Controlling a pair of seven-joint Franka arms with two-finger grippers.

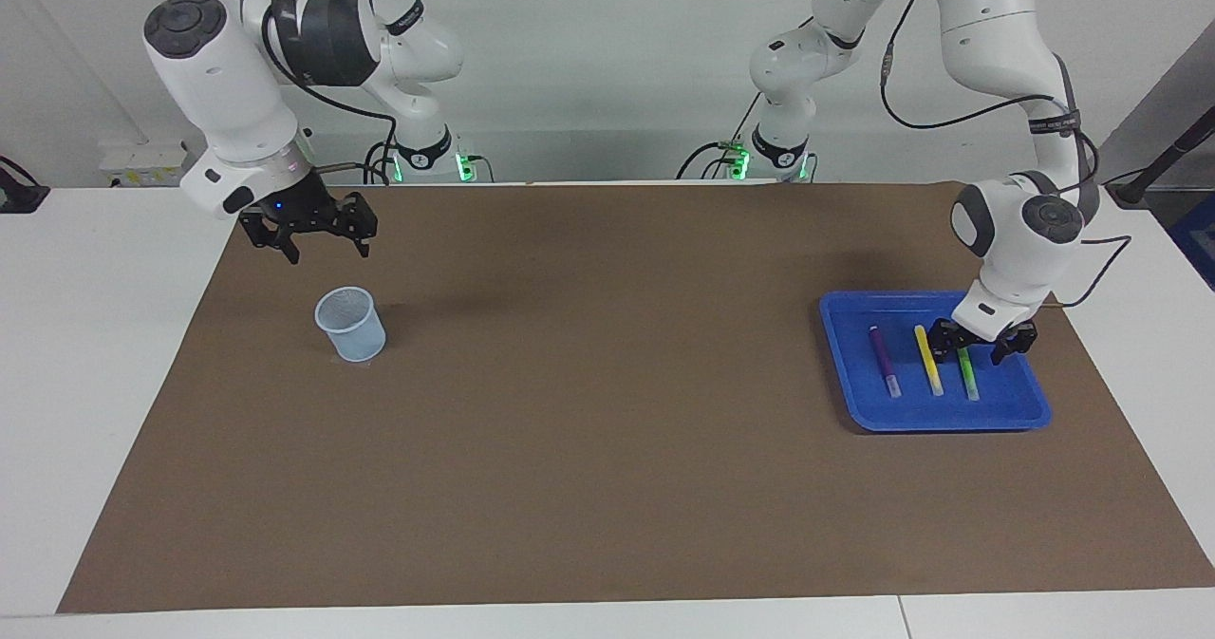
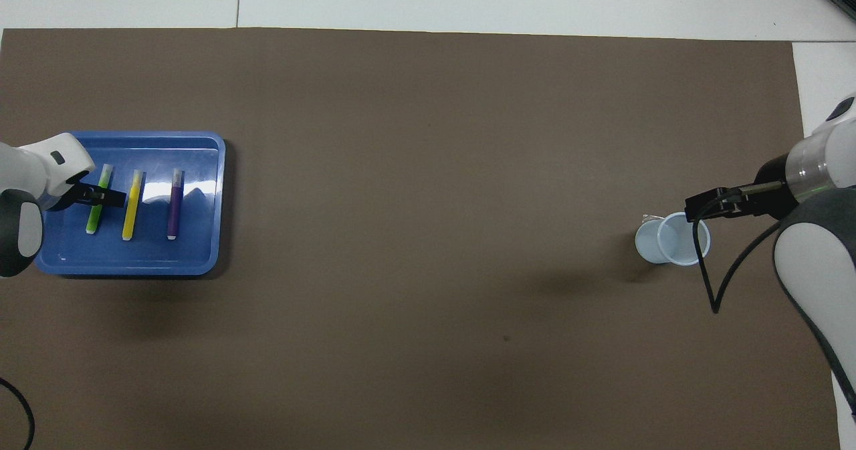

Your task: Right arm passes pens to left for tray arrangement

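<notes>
The blue tray lies at the left arm's end of the table. Three pens lie side by side in it: purple, yellow and green. My left gripper hovers low over the green pen's end nearer the robots, open, its fingers either side of the pen and holding nothing. My right gripper hangs open and empty above the mat, by the rim of the cup.
A small pale cup stands upright on the brown mat at the right arm's end. White table surface borders the mat on three sides.
</notes>
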